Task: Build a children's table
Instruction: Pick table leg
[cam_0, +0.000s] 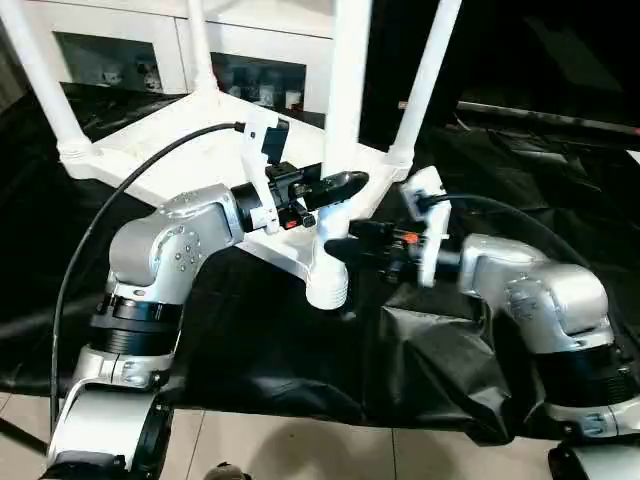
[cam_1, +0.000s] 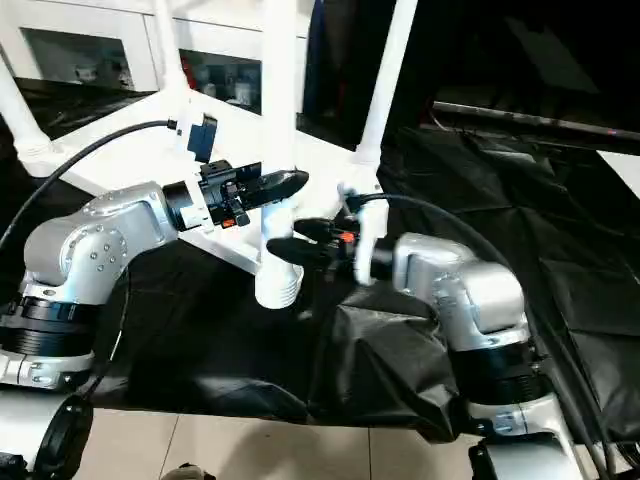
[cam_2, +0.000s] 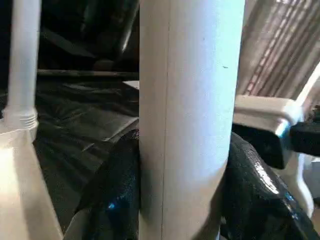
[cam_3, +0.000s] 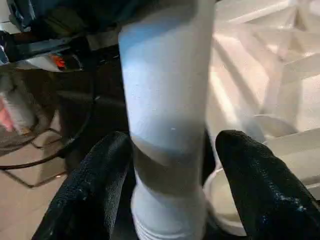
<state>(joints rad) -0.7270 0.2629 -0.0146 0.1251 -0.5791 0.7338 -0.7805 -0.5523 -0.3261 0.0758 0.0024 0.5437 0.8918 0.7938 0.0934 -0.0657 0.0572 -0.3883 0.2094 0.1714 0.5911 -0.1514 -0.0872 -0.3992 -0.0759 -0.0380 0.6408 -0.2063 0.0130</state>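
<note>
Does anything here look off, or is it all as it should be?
One thing: the near leg is not seated. Its ribbed end hangs beside the corner socket of the upturned table top, while the other three legs stand in theirs. The left gripper clamps the loose leg.

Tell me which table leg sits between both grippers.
The nearest leg, at the tabletop's front corner. The left gripper clamps it, and the right gripper is lower down, near its ribbed end; the other three legs stand farther back, untouched.
</note>
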